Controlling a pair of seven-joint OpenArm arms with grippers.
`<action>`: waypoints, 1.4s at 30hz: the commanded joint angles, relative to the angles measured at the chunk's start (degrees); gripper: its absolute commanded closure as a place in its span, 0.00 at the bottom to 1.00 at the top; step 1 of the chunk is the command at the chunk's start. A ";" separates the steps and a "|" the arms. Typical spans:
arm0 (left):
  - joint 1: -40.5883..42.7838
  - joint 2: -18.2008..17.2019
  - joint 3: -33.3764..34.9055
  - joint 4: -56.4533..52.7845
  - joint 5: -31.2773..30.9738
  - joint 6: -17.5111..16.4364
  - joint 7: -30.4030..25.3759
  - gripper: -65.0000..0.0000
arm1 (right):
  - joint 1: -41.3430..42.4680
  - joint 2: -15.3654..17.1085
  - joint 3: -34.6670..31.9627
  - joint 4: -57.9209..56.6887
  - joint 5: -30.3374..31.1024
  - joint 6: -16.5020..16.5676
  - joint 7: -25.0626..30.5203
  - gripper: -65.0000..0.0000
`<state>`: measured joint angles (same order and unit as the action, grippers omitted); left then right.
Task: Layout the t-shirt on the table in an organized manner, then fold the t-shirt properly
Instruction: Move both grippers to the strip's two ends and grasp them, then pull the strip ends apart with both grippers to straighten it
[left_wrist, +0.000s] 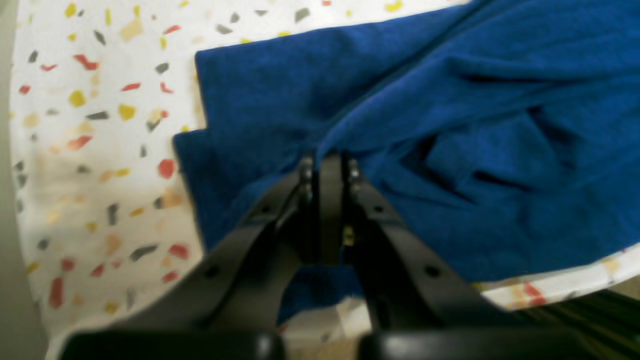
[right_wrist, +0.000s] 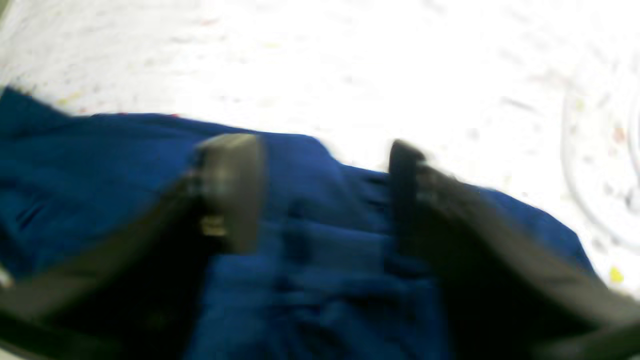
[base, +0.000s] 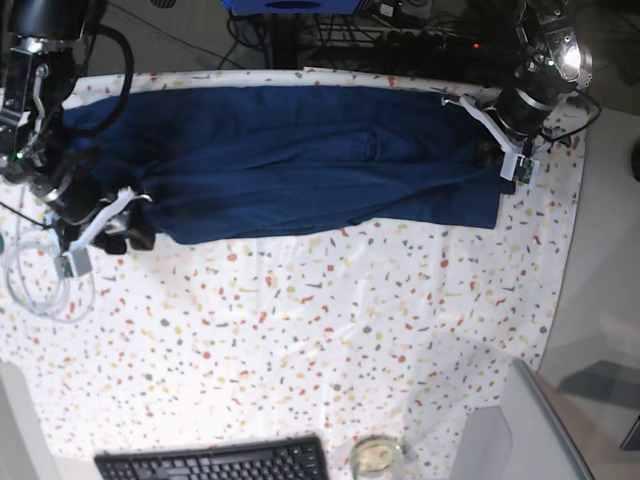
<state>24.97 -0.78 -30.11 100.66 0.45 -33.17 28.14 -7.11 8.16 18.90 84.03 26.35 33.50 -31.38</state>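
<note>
The t-shirt (base: 300, 160) lies as a long dark navy band across the far half of the bench (base: 330, 330), its long axis running left to right, so each arm sits at one end of it and neither has to reach across. The left gripper (left_wrist: 327, 162) is at the band's right end in the base view; its wrist view shows the jaws pressed together with a ridge of blue cloth rising straight out of the tips, so I judge it clenched on the t-shirt's edge near a stepped corner of the fabric. The right gripper (right_wrist: 325, 195) is at the left end, by the near-left corner of the cloth; its jaws stand well apart with cloth showing between and under them, released, though the wrist view is too blurred to say whether the fingers touch the fabric. The coming move seems to turn on this: with one end pinched and the other free, the right gripper must close on its end before the band can be drawn taut along its length or carried toward the near side. The fabric is soft, matte and limp, with shallow folds and a deeper crease cluster near the left gripper's hold, and the near edge of the band runs wavy rather than straight. The bench cover is white, speckled with red, yellow and grey flecks. A keyboard (base: 210, 465) lies at the near edge, well apart from the t-shirt, and a coiled white cable (base: 30, 275) rests at the left edge near the right arm.
</note>
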 joint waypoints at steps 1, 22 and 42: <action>0.04 -0.41 -0.27 0.92 -0.58 0.16 -1.02 1.00 | 1.80 0.50 1.46 -2.05 0.51 0.31 1.09 0.71; 1.01 -0.50 0.00 1.27 -0.58 0.16 -1.02 1.00 | 0.21 -0.21 15.52 -1.52 -21.38 -5.32 -2.60 1.00; 1.45 -0.41 0.09 1.27 -0.58 0.16 -1.02 1.00 | 13.05 0.14 12.97 -20.51 -31.84 -8.84 -3.75 1.00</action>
<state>26.11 -0.84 -30.06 100.75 0.49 -32.99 28.10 5.67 7.07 31.46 62.94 -4.45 25.30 -34.89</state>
